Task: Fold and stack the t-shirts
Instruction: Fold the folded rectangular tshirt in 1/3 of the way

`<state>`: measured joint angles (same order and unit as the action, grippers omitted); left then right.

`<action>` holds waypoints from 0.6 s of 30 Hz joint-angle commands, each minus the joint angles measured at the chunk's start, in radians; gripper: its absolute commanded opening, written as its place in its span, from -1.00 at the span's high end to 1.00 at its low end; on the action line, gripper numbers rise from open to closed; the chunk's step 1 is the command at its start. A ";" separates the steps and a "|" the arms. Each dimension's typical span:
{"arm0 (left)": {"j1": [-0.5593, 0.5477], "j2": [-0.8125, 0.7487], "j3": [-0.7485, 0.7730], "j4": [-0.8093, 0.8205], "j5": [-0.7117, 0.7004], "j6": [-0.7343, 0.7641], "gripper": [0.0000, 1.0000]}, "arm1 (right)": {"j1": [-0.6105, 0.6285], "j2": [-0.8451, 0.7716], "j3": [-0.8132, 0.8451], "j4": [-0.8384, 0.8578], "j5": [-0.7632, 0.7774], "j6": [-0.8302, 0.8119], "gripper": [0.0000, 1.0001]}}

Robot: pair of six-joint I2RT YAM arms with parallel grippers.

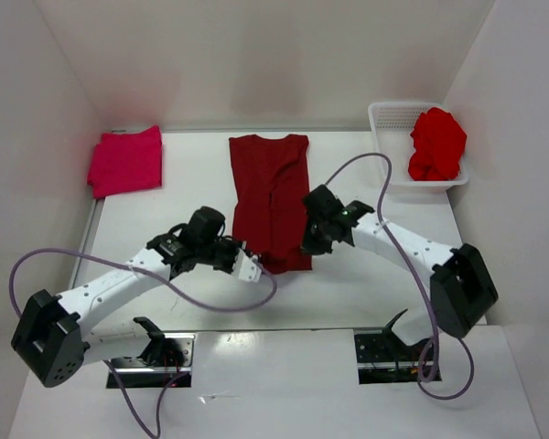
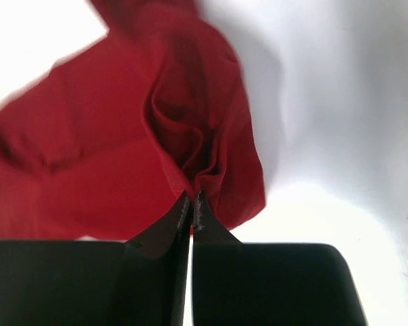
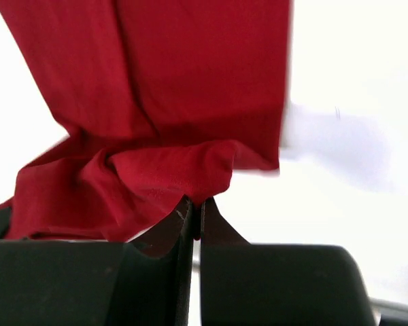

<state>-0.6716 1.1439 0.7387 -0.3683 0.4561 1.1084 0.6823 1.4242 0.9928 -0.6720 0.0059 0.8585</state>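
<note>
A dark maroon t-shirt [image 1: 270, 197] lies lengthwise in the middle of the table, collar end at the back. My left gripper [image 1: 250, 266] is shut on the hem's near left corner; in the left wrist view, cloth [image 2: 122, 156] bunches into the closed gripper [image 2: 192, 198]. My right gripper [image 1: 311, 243] is shut on the near right corner, and the hem [image 3: 177, 81] folds over my right gripper [image 3: 198, 206] in the right wrist view. A pinkish-crimson t-shirt [image 1: 125, 161] lies folded at the back left. A bright red t-shirt [image 1: 437, 144] sits crumpled in the basket.
A white mesh basket [image 1: 392, 115] stands at the back right against the side wall. White walls close in the table on the left, back and right. Purple cables loop from both arms over the near table.
</note>
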 commanded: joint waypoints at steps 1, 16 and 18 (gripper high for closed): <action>0.108 0.060 0.074 0.055 0.068 -0.163 0.99 | -0.047 0.099 0.119 0.020 0.005 -0.148 1.00; 0.283 0.332 0.254 0.253 0.072 -0.263 0.99 | -0.230 0.413 0.425 0.103 -0.061 -0.265 1.00; 0.293 0.370 0.266 0.288 0.061 -0.263 0.99 | -0.253 0.423 0.434 0.112 -0.070 -0.265 1.00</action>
<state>-0.3882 1.4834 0.9607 -0.1780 0.4774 0.8768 0.4683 1.8378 1.3777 -0.5869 -0.0574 0.6220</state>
